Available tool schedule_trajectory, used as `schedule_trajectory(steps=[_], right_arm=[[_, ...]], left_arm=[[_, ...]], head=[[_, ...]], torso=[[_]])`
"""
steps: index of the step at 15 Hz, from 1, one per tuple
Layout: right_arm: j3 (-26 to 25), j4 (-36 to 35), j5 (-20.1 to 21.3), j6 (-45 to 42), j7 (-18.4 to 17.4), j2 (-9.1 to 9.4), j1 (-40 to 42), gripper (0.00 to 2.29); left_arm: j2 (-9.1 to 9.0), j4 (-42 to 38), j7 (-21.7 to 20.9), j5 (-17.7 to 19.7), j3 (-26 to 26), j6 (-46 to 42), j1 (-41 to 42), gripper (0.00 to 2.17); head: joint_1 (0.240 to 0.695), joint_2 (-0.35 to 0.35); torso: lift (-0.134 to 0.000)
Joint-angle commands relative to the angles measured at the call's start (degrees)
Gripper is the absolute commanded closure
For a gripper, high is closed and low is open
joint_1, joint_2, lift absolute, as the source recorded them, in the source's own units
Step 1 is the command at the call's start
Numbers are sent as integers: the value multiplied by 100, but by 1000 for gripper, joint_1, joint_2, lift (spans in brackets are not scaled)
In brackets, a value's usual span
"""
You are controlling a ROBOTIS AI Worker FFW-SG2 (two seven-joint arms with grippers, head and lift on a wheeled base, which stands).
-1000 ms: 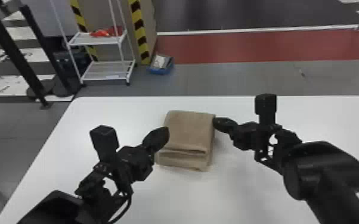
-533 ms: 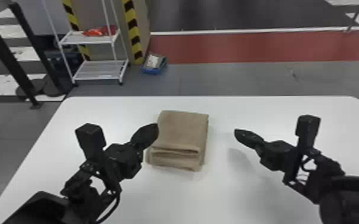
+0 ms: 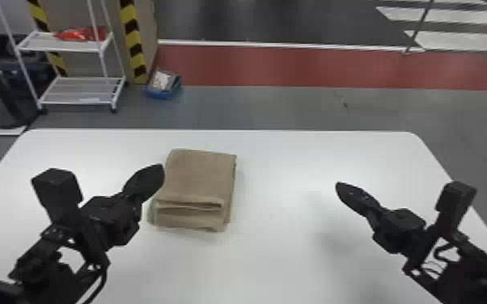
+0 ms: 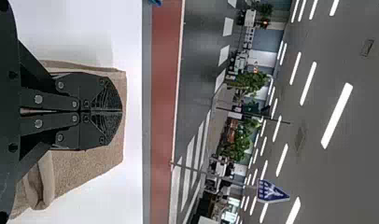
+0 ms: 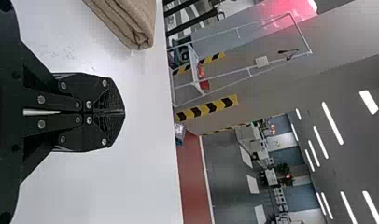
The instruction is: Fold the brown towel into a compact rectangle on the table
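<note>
withdrawn: my right gripper (image 5: 121, 112), closed, empty, well apart from the folded brown towel (image 3: 200, 178), presumably to spare its folds. left gripper (image 4: 119, 111): closed, empty, beside it.

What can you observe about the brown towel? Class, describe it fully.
The brown towel is light brown, with a thick, softly textured look. It lies flat, folded into a compact, roughly rectangular stack; at the end nearest the robot, rounded folds show in layers, the lower ones jutting out. It rests on the white table, nearer the left gripper, whose tip overlaps its edge in the head view; whether they touch is unclear.
</note>
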Motion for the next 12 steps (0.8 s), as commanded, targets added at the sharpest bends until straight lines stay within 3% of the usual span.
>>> schedule_trajectory(steps=[1, 2, 3, 4, 5, 6, 7, 9, 12], right_arm=[[-262, -316, -66, -318, -1, 20, 465, 1666], [-280, -466, -66, -406, -54, 38, 571, 1659], [-297, -703, -22, -388, -124, 38, 729, 1231], [-262, -984, 84, -406, -256, 73, 905, 326], [-218, -1169, 163, -406, -397, 134, 1002, -1], [-121, -1318, 259, -406, -537, 196, 1054, -1], [28, -1476, 339, -406, -704, 222, 1116, 6], [397, -1784, 576, -388, -1074, 249, 1212, 43], [810, -2127, 839, -213, -1487, 372, 1283, 46]], left_arm=[[0, 104, 84, -93, -16, -254, 3, 2057], [9, 87, 137, -93, -16, -289, 12, 2057], [9, -1, 164, -101, 2, -324, 91, 2054], [9, -124, 199, -119, 37, -465, 249, 1831], [9, -168, 260, -216, 37, -781, 390, 1386], [0, -186, 462, -383, -42, -1238, 513, 589], [-17, -283, 638, -699, -104, -1467, 645, 33], [-17, -652, 708, -1007, -42, -1449, 970, 12], [-17, -889, 867, -1033, 160, -1467, 1322, 33]], head=[[695, -103], [695, -110], [695, -115], [695, -118], [695, -120], [695, -118], [695, -113], [695, -90], [695, -55]], torso=[[-125], [-125], [-125], [-125], [-125], [-125], [-125], [-125], [-125]])
